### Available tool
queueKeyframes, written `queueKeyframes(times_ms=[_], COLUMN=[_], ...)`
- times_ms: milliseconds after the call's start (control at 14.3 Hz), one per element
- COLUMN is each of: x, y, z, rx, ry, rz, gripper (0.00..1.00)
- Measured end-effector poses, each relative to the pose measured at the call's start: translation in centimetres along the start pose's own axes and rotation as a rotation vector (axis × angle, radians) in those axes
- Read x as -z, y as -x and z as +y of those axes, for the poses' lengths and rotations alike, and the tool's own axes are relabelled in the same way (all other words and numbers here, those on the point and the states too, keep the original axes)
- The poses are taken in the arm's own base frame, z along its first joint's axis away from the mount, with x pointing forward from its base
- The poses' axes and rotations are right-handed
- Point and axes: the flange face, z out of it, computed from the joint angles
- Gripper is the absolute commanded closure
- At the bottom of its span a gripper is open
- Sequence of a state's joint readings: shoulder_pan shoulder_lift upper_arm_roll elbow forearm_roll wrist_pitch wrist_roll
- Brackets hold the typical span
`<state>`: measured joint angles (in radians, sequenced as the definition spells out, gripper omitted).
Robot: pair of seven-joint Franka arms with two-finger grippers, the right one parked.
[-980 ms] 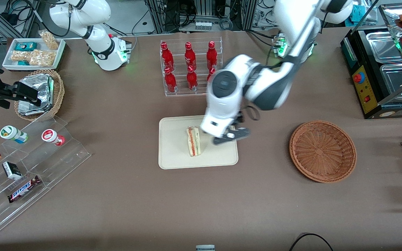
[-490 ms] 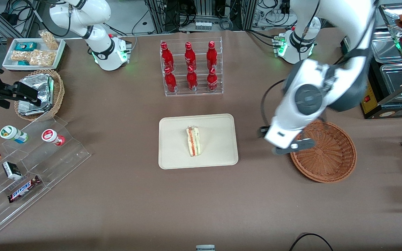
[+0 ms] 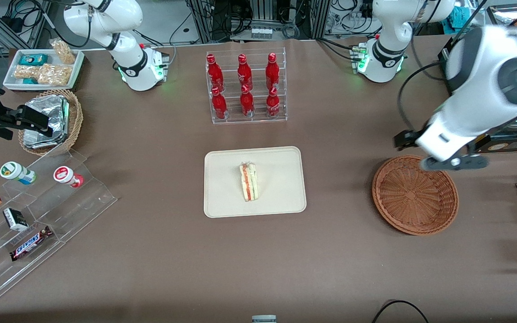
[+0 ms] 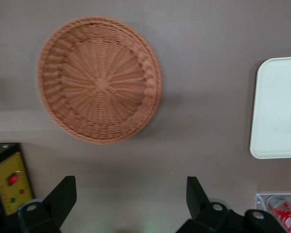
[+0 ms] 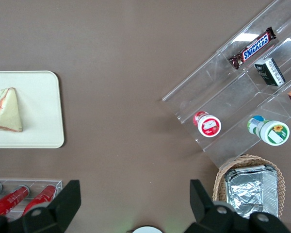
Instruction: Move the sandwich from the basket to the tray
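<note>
Hand (image 4: 128,196), fingers spread wide and holding nothing, hovers above the basket's (image 3: 414,195) rim; sandwich (image 3: 249,181) lies on the tray (image 3: 222,202) well away.

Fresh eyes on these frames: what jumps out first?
The sandwich sits alone mid-tray at the table's centre. The reddish-brown wicker basket holds nothing, lying toward the working arm's end. The left arm's tool hangs open above the table beside the basket, gripping nothing. A rack of red bottles stands farther from the front camera than the tray.
</note>
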<state>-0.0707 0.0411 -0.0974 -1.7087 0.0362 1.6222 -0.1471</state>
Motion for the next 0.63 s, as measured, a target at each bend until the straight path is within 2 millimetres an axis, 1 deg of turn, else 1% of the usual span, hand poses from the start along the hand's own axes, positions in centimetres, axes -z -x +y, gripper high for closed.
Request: queueKeyframes(times_ms=[140, 280, 490, 630], x=[2.2, 4.4, 7.0, 8.1], y=[1.0, 2.1, 3.0, 3.0], z=[-2.6, -4.2, -4.9, -4.8], rx=[-0.005, 0.006, 0.016, 0.016], ry=[0.005, 0.007, 0.015, 0.025], rz=[0.033, 0.067, 0.118, 0.140], gripper=[0.00, 0.00, 0.00, 0.00])
